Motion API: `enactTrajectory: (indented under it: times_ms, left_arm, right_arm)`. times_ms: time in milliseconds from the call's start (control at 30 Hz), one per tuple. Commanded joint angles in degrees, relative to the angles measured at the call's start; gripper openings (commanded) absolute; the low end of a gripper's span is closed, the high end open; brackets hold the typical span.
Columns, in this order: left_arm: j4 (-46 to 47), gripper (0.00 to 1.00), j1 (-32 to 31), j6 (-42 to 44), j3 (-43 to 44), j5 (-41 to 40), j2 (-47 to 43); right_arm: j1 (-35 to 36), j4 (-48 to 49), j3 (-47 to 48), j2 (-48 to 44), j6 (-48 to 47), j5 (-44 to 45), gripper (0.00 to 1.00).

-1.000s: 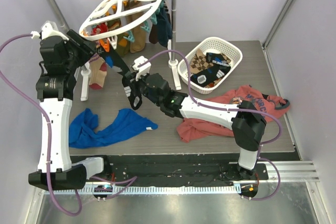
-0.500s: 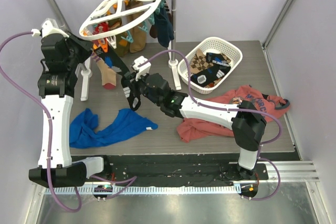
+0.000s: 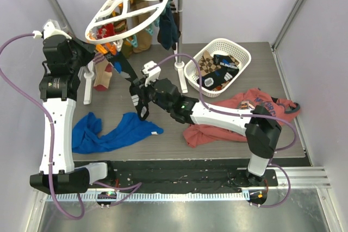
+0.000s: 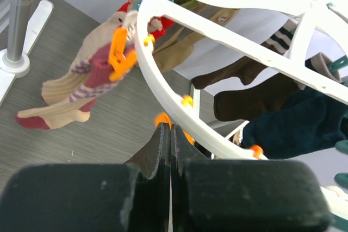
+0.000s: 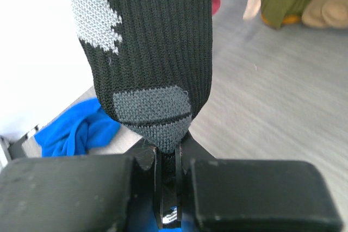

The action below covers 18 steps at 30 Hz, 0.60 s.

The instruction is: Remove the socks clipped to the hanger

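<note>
The white hanger point(image 3: 101, 11) hangs tilted from the rail, with several socks clipped under its ring point(image 4: 163, 88). My left gripper point(image 3: 99, 52) is at the ring's near-left edge. Its jaws point(image 4: 170, 127) are shut, with an orange clip point(image 4: 162, 118) just past the tips; nothing shows between them. A black sock with grey patches point(image 3: 126, 71) stretches down from that clip area to my right gripper point(image 3: 142, 103), which is shut on its middle at a grey patch point(image 5: 155, 107). A beige and red sock point(image 4: 87, 74) hangs from another orange clip. Brown and navy socks point(image 4: 283, 118) hang farther round.
A white lattice basket point(image 3: 242, 58) holding socks stands at the right. A blue shirt point(image 3: 117, 131) lies front left and a red shirt point(image 3: 239, 112) front right. The rail stand's posts point(image 3: 179, 52) and white feet point(image 4: 27, 31) rise close behind the hanger.
My left gripper has shut at the orange clip. The hanger has swung a little to the right. My right gripper has pulled the black sock slightly down and right.
</note>
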Motion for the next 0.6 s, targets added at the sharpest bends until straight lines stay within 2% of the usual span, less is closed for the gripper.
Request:
enactTrajectory:
  times_ms: [0, 100, 133, 167, 233, 333, 567]
  left_arm:
    - [0.80, 0.00, -0.04, 1.09, 1.99, -0.39, -0.58]
    - [0.71, 0.02, -0.04, 1.10, 1.81, 0.22, -1.20]
    - [0.89, 0.07, -0.04, 1.01, 1.72, 0.83, -1.46]
    - [1.15, 0.27, -0.13, 0.75, 1.20, 1.27, -1.81]
    - [2.02, 0.53, 0.05, 0.22, -0.11, 3.28, -3.57]
    - [5.89, 0.62, -0.04, -0.31, -4.24, 6.10, -6.29]
    - [10.47, 0.66, -0.04, -2.76, -8.56, 11.29, -6.65]
  right_arm:
    - [-0.57, -0.45, -4.59, -9.23, 2.60, 0.91, 0.01]
    - [-1.36, -0.27, -7.67, -13.02, 2.60, 1.18, 0.01]
    - [-1.80, -0.27, -8.02, -13.55, 2.60, 1.09, 0.01]
    - [-1.89, -0.36, -7.85, -14.07, 2.60, 1.09, 0.01]
    - [-2.50, -0.88, -7.32, -14.08, 2.60, 0.57, 0.01]
    - [-2.94, -1.24, -5.92, -13.90, 2.95, -0.22, 0.01]
    - [-3.47, -0.89, -5.03, -13.29, 4.53, -1.54, 0.01]
